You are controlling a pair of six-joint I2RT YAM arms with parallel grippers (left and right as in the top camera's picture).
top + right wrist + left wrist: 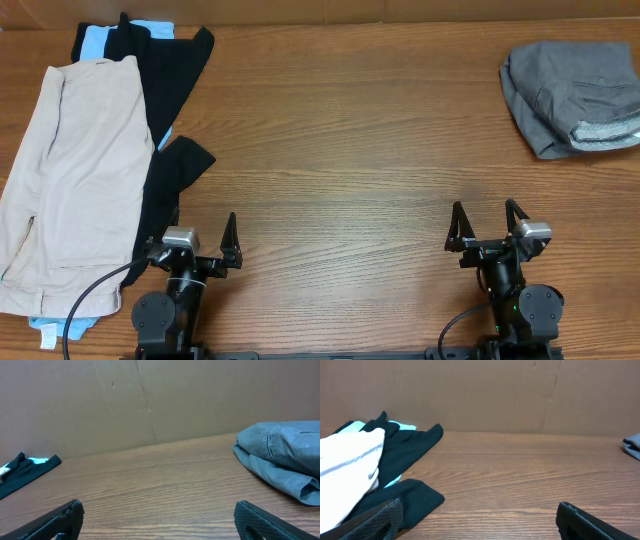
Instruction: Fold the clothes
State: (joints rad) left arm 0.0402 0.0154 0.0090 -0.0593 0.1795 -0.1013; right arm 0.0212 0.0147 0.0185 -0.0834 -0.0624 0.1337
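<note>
Wooden table [340, 150]: brown grain runs left to right; it carries all the clothes and both arms' bases at the near edge.
Cardboard wall [520, 395]: plain brown, standing along the far edge of the table.
Beige shorts [70, 170]: spread flat at the far left of the table, reaching from far to near, lying on top of the other garments in that pile.
Black garment [165, 80]: under the shorts, showing along their right side and far end; one flap juts right toward the near left.
Grey garment [560, 90]: folded bundle at the far right corner, well apart from the pile and from both arms.
Light-blue garment [97, 42]: lowest in the left pile, peeking out at the far end and at the near left corner.
Left gripper [195, 235]: near left, jaws spread wide with nothing between them; its left finger sits just beside the black flap, contact unclear.
Right gripper [484, 215]: near right, jaws spread wide and holding nothing, over bare wood.
</note>
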